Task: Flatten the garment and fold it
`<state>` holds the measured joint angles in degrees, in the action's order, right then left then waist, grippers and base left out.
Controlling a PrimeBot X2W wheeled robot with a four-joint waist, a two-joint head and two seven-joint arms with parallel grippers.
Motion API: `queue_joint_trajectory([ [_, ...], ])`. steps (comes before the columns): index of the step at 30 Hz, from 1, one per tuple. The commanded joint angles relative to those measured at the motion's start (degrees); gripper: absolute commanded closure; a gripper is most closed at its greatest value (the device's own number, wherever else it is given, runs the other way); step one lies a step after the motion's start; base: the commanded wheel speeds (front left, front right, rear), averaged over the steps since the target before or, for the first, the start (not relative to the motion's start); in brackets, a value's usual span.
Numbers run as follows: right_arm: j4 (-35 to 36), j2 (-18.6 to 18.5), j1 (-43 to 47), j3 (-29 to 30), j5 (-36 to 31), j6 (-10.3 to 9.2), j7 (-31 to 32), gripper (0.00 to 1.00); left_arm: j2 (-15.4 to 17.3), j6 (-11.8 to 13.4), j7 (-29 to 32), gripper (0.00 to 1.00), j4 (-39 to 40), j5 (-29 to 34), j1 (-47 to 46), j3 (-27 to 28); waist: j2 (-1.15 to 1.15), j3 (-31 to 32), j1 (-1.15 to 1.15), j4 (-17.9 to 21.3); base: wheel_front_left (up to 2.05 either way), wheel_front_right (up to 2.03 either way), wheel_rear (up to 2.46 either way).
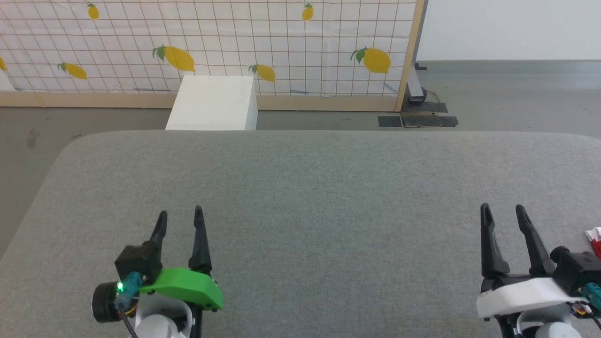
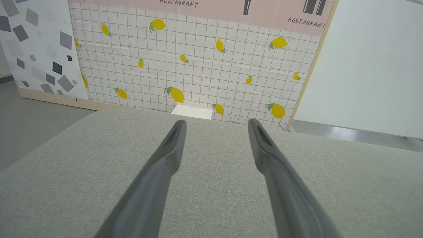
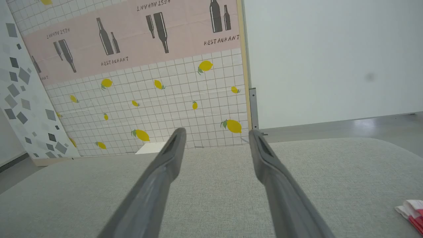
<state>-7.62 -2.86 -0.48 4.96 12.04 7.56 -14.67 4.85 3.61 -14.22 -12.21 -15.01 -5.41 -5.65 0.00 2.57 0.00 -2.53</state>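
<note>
both grippers are wide open and hold nothing: the left gripper [image 1: 180,212] and the right gripper [image 1: 502,207] hover well above the surface, fingers pointing ahead. the garment [image 1: 595,239] lies off the outer side of the right gripper, near it and a little behind its fingertips. a small red and white corner of it peeks in at the frame edge, and the right wrist view has the same corner [image 3: 411,211] low to the right of the fingers. how the rest of it lies, bunched or spread, cannot be told. it looks like thin soft fabric, so it should be light and limp, sagging from any one pinch and not holding a shape. a better hold is likely a firm pinch on an edge or corner, waistband or hem, one corner per gripper, so it can be drawn taut and laid flat between the two. the surface [image 1: 300,178] under and ahead of both grippers is a broad grey woven pad with rounded far corners; its texture may drag a little on cloth, which could help smoothing. beyond the fingertips sit a white box [image 1: 213,103], a lemon-print panel [image 1: 281,47], and grey floor [image 1: 516,94] past the right gripper.
</note>
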Motion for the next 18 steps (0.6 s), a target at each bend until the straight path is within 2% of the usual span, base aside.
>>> queue_joint_trajectory([
  [1,-0.79,-0.02,1.26,-0.06,-0.44,-0.08,-0.32,0.0,-0.41,0.31,-0.3,0.0,-0.58,0.58,1.06,-0.29,0.0,0.18,0.0,0.14,0.0,0.0,0.0],
  [7,-2.17,-0.02,2.05,-1.01,-0.01,-0.08,-0.32,0.0,-0.85,0.74,-0.47,0.0,-1.5,-0.11,2.26,-1.0,0.0,0.59,0.0,0.21,0.0,0.0,0.0],
  [18,-3.32,-0.02,1.83,-1.52,0.79,-0.08,-0.32,0.0,-1.15,-0.1,-0.58,0.0,-2.56,-1.27,3.3,-2.65,0.0,0.82,0.0,-0.03,0.0,0.0,0.0],
])
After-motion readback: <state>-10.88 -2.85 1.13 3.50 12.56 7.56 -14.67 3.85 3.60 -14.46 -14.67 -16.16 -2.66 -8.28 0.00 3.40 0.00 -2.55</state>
